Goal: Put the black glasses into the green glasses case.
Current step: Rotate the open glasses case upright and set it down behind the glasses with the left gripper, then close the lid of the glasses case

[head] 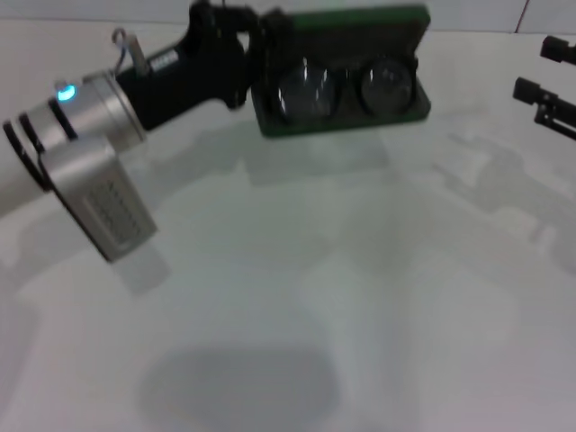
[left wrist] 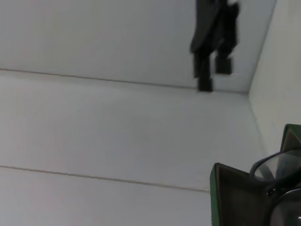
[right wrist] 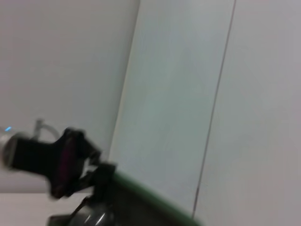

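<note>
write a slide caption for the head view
Glasses lie in the open green case; left pincer at its end, right pincer parked at the side.

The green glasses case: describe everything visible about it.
The green glasses case is a dark green, hard-looking rectangular box with rounded corners and a dark lining. It is open at the far side of the white table, lid standing up behind the tray. The black glasses lie inside, both roundish lenses facing up. The left claw is at the case's left end, against the lid's corner; whether it grips cannot be told. The right claw is off to the case's right, apart from it.
</note>
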### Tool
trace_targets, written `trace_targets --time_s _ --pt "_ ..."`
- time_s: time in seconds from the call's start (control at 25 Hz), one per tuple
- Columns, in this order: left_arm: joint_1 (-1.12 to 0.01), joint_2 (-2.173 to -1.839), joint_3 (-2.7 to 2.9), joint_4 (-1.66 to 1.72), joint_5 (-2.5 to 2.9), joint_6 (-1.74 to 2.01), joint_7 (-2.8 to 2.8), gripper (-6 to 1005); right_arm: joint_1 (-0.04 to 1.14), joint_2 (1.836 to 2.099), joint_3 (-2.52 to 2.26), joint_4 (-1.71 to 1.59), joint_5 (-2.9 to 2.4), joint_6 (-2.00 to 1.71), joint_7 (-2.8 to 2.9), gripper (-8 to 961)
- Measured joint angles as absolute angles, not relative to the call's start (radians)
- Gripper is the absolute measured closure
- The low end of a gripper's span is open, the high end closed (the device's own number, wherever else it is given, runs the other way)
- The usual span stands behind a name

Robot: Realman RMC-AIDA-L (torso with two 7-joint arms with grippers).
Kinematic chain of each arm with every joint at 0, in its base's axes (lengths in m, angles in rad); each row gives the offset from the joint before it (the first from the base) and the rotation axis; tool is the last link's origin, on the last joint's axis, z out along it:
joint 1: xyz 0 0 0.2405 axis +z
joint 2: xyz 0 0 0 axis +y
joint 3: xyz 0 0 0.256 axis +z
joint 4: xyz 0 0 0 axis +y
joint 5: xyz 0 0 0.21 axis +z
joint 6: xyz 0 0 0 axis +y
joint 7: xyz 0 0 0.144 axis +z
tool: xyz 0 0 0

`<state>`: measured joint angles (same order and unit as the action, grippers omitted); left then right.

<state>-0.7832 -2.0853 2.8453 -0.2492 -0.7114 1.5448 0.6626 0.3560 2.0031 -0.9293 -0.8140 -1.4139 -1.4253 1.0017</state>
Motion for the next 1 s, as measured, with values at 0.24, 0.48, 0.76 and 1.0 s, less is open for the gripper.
trace_targets --time_s 0.24,0.48,0.76,1.0 --pt "-0.74 -2.084 2.844 -0.183 -0.678 1.552 0.507 873 0.35 2.006 -0.899 -0.815 -1.411 -1.44 1.003 410" --pt "-0.718 -2.087 2.844 -0.175 -0.643 1.559 0.41 860 0.349 2.01 -0.904 -0.821 -1.418 -1.448 1.006 411" --pt "-0.687 -2.09 2.844 -0.134 -0.642 1.536 0.407 717 0.348 2.011 -0.906 -0.818 -1.417 -1.453 1.008 411" --pt "-0.672 -2.092 2.844 -0.121 -0.636 1.497 0.412 568 0.348 2.013 -0.907 -0.814 -1.416 -1.461 1.009 412"
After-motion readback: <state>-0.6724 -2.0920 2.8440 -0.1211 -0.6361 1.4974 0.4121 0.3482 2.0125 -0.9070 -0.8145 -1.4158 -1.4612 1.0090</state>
